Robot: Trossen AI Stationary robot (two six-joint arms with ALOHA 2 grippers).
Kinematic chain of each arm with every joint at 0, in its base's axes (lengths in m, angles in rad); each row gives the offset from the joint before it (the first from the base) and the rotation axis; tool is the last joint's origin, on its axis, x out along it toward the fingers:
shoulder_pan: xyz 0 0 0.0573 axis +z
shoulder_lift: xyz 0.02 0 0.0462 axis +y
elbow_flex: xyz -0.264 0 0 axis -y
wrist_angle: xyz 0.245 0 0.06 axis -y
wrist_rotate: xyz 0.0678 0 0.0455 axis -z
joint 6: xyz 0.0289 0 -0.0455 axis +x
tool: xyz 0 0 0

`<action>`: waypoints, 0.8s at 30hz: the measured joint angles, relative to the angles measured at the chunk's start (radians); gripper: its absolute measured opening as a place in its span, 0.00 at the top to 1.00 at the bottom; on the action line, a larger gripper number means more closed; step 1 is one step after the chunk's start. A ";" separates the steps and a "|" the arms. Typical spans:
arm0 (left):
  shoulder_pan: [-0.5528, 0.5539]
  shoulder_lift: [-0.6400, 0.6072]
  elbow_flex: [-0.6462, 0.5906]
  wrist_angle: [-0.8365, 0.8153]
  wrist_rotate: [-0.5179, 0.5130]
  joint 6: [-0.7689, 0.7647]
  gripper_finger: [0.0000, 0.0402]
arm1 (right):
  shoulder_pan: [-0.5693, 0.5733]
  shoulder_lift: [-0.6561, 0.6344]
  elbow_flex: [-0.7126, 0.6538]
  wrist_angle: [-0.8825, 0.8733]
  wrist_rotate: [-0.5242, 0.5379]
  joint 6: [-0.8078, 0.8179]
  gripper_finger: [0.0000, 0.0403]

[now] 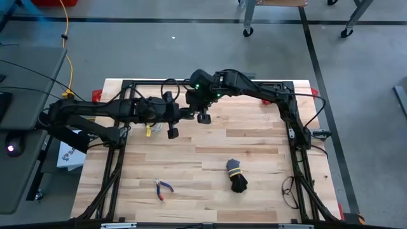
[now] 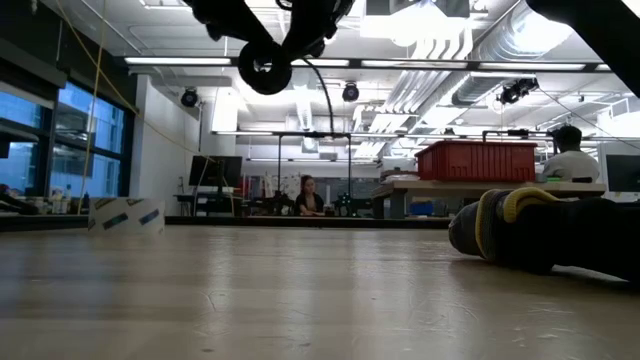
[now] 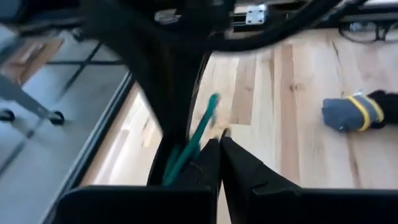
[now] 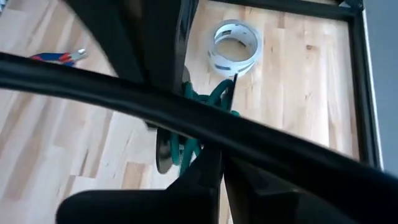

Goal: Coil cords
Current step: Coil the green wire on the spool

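Note:
The thin dark-green cord [image 4: 208, 102] is up in the air over the far middle of the table, where my two grippers meet. Its loops show in the right wrist view, and a straight green stretch [image 3: 198, 134] in the left wrist view. In the low view a small dark round coil [image 2: 265, 72] hangs high, with a thin tail [image 2: 328, 105] arcing down from it. My left gripper [image 3: 221, 152] and my right gripper [image 4: 221, 163] are both shut, fingertips together, close to the cord. My left gripper is shut beside the green stretch [image 3: 180, 163], which runs along its finger and goes out of sight behind it; the exact place of hold is hidden. The cord is clear of the table. My right gripper slants down from the far right. Green strands [image 4: 186, 152] reach its shut fingertips just below the loops, and a black cable hides part of the spot.
A grey-and-black cloth bundle with a yellow tie [image 1: 236, 176] lies near the table's front middle. Red-and-blue pliers [image 1: 163, 189] lie front left. A pale tape ring [image 4: 235, 46] lies on the wood below the arms. The black frame [image 1: 299, 137] borders the table.

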 joint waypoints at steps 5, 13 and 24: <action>-0.017 -0.083 -0.002 -0.099 -0.077 -0.089 1.00 | -0.045 -0.045 -0.006 -0.196 0.065 -0.005 1.00; -0.020 -0.193 -0.062 -0.115 -0.160 -0.145 1.00 | -0.126 -0.150 -0.004 -0.269 0.073 0.006 1.00; -0.034 -0.265 -0.137 0.076 -0.134 -0.251 1.00 | -0.142 -0.289 -0.004 -0.324 0.105 0.077 1.00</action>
